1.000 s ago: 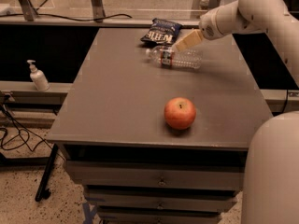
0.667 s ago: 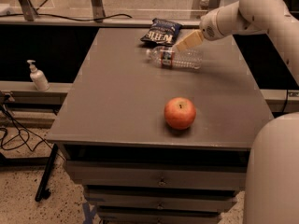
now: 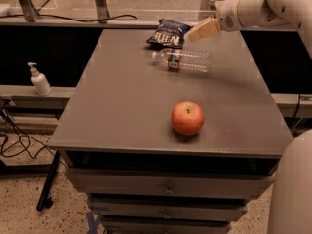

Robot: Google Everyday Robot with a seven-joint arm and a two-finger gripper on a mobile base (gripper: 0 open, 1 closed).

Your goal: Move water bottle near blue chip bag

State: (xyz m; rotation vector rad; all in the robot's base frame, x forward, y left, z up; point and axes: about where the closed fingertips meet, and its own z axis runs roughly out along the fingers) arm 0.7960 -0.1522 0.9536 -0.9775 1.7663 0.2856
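Observation:
The water bottle [image 3: 184, 61] lies on its side on the grey table [image 3: 122, 106] at the back, cap pointing left, with its red-and-white label near the neck. The blue chip bag [image 3: 168, 33] lies just behind it near the table's far edge, a small gap between them. My gripper [image 3: 204, 29] hangs in the air above the bottle's right end and to the right of the bag, touching neither and holding nothing.
A red apple [image 3: 187, 118] sits on the table toward the front right. A small white pump dispenser [image 3: 39, 80] stands on a ledge to the left of the table. Drawers run below the table front. Cables lie on the floor at left.
My gripper has lifted up and a little to the right, away from the bottle it was down against. The bottle stays lying in the same place.

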